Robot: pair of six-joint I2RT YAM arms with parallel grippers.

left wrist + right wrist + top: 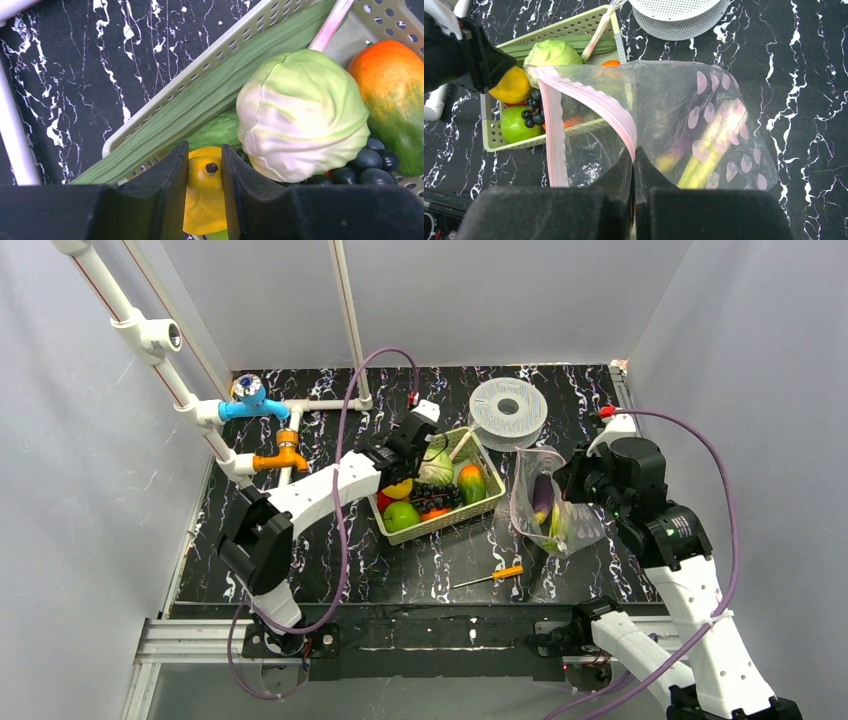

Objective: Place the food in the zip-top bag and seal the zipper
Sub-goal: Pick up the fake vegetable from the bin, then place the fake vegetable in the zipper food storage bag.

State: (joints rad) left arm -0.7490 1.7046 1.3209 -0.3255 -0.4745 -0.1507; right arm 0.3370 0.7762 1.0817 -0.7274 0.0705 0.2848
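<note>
Zip-top bag [704, 115] sits near the table's right edge, mouth facing left at basket [440, 530], long axis left-right. Right claw [634, 152] clenched on zipper [599, 102], mouth agape. Farther, mid-table: left claw [204, 150] seems to pinch yellow pepper [205, 200]. Step: fetching food. Next: lift clear, carry right, drop through mouth.

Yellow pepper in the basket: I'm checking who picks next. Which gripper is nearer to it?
Left. The left gripper has its jaws astride the yellow pepper; the right gripper sits apart, beside the basket, shut on the zipper.
</note>
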